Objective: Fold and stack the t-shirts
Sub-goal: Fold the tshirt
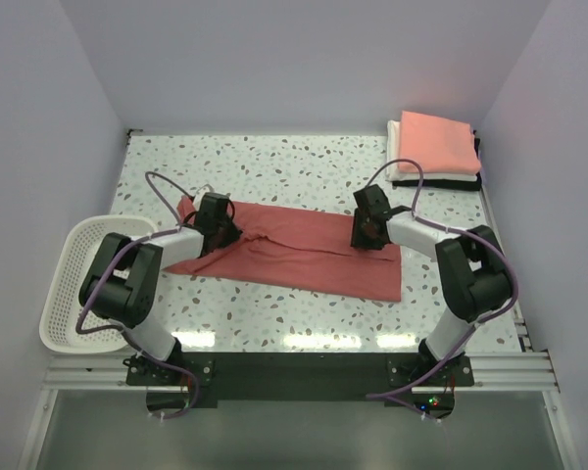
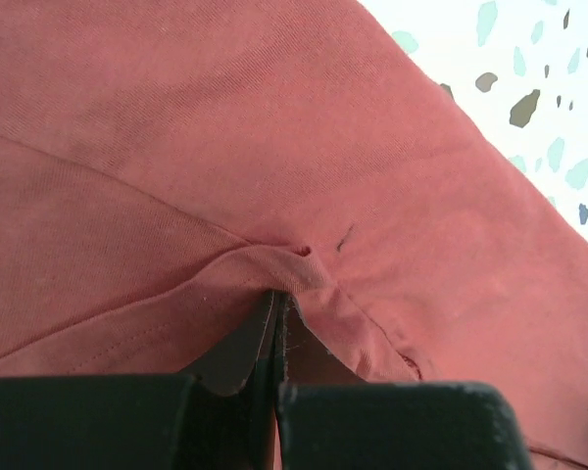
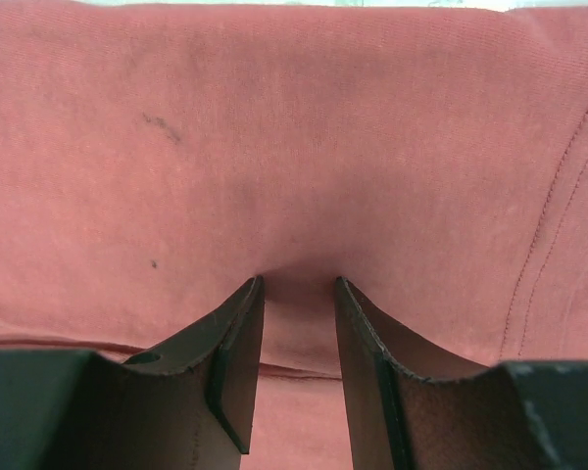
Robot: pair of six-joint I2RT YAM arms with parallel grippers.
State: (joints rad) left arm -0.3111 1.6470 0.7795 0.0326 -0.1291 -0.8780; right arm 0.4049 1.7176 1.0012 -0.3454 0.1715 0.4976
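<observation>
the brick-red t-shirt lies spread across the middle of the speckled table, its long side running from the left toward the right, with its left part rumpled and its right part flat. the left gripper sits on the shirt's left end. in the left wrist view its fingers are pressed together, pinching a small raised fold of the red cloth, and a strip of the table shows beyond the shirt's edge. the right gripper rests on the shirt's right part, near its far edge. in the right wrist view its jaws stand partly apart with both tips pushed down into the cloth and a band of cloth between them. i cannot tell whether they pinch it or only press on it. in the far right corner of the table is a stack of folded shirts: a salmon-pink one on top, a white one under it and a black one at the bottom. a white mesh basket sits at the table's left edge.
</observation>
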